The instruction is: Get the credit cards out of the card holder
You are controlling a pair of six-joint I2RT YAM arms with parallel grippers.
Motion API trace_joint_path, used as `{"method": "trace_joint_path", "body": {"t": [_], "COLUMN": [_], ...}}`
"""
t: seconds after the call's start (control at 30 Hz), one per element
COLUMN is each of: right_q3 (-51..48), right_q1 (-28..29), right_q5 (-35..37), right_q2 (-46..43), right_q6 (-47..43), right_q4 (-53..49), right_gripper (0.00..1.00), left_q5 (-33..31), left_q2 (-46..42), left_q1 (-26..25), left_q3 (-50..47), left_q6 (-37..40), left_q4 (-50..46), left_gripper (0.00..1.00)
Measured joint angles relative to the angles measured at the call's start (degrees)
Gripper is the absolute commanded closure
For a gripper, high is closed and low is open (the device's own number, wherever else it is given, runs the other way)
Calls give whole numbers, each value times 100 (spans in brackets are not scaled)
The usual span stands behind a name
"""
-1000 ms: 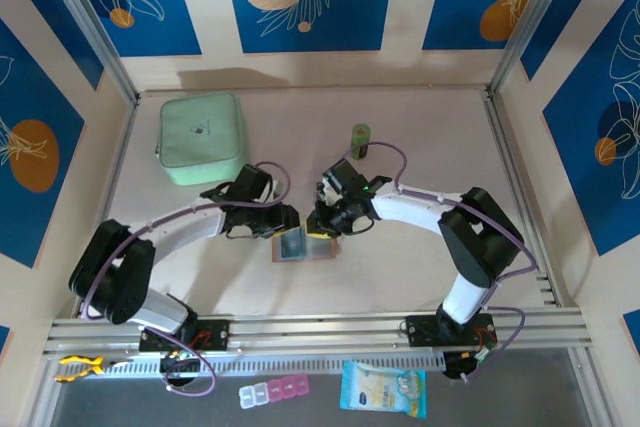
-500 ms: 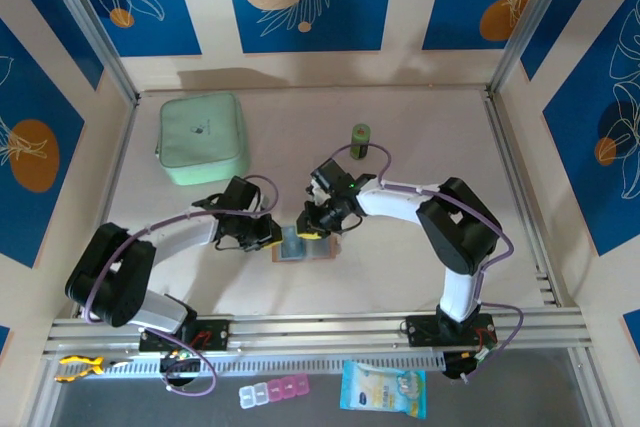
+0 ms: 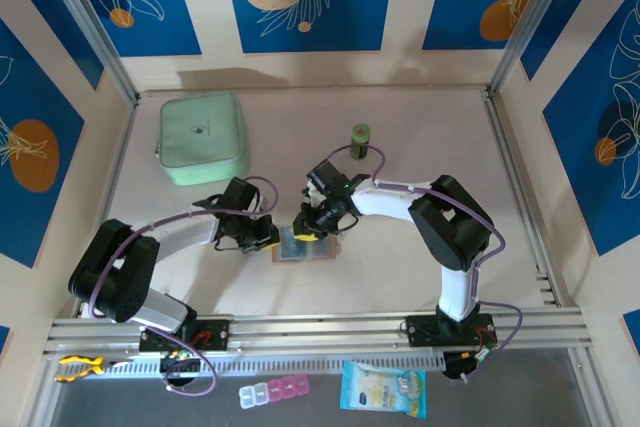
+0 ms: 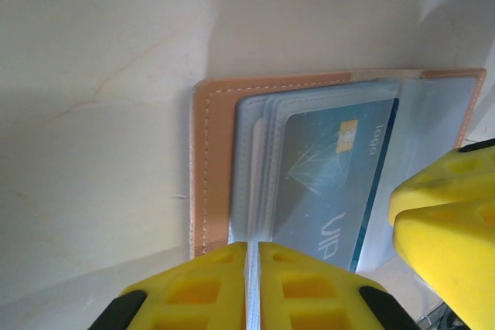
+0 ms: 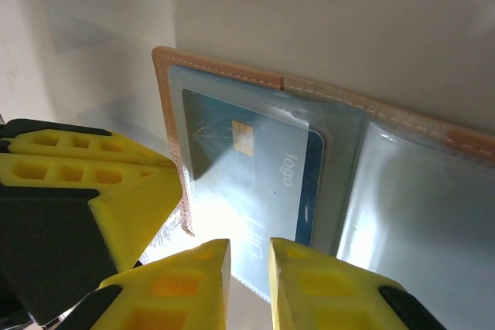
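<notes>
Pale tabletop (image 3: 430, 127) ringed by blue floral panels: a mint-green zip case (image 3: 203, 139) sits at upper left of the overhead view, well apart from the work. Left of centre, the left gripper (image 3: 271, 238) is closed to a sliver on the edge of the card holder (image 3: 303, 249), which lies spread open at mid-frame, a thin pale strip of it caught between the pads. One of the credit cards (image 5: 247, 168), blue with a chip, shows through a clear pocket. Just right, the right gripper (image 3: 306, 229) stands narrow over the card's free edge; whether it grips the card cannot be told. A clean pull likely wants the left claw pinning the holder flat while the right nips the card alone, not the sleeve, drawing straight out of the pocket. A small green cylinder (image 3: 360, 137) stands farther right, toward the top.
</notes>
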Motion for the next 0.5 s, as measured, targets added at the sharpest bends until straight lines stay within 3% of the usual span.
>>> {"method": "trace_joint_path", "body": {"t": [0.5], "right_q3": [37], "right_q1": [0], "right_q5": [2], "right_q2": [127], "right_q6": [2], "right_q4": [-114], "right_gripper": [78], "left_q5": [11], "left_q2": [-48], "left_q1": [22], "left_q3": [-20], "left_q6": [0], "left_q4": [-48], "left_gripper": [88]}}
